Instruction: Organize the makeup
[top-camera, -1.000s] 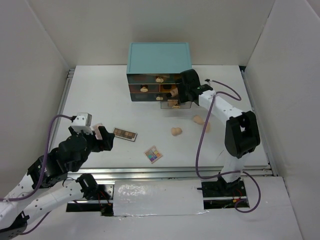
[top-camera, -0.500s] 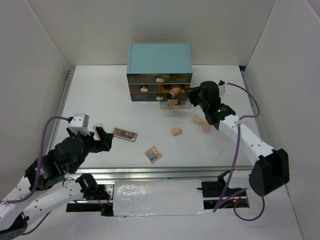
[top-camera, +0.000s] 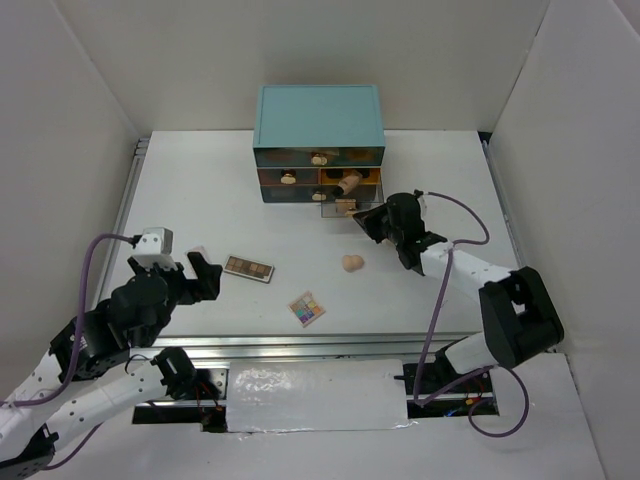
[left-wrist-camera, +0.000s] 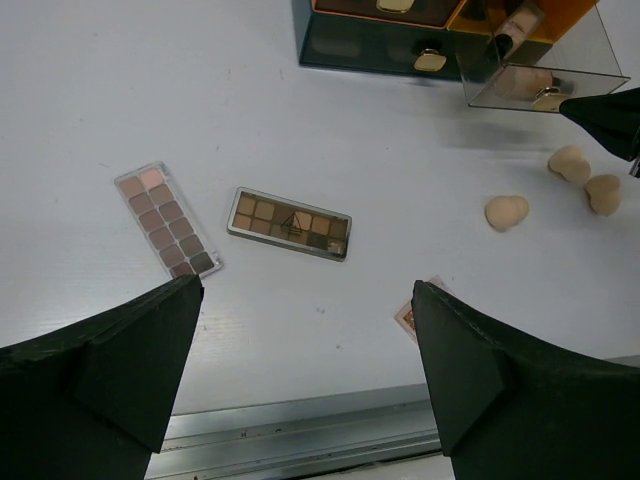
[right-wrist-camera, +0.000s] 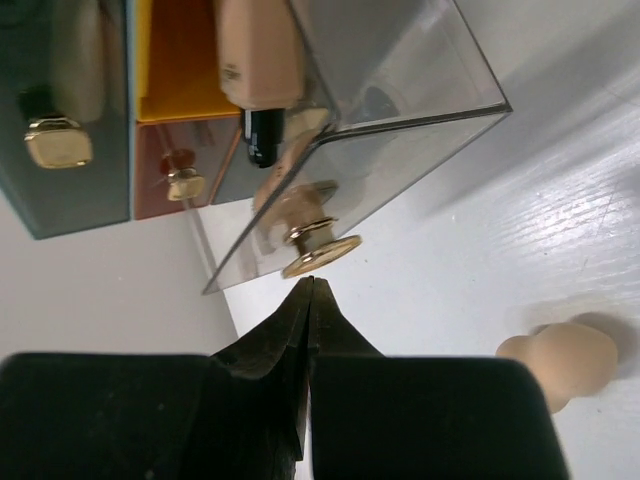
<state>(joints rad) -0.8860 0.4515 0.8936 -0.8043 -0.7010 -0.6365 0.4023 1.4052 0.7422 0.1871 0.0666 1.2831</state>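
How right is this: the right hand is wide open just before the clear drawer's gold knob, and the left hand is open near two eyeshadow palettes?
Not quite. The right hand is shut, its tips together, as the right wrist view shows. It is just before the gold knob, and the left hand is open near both eyeshadow palettes.
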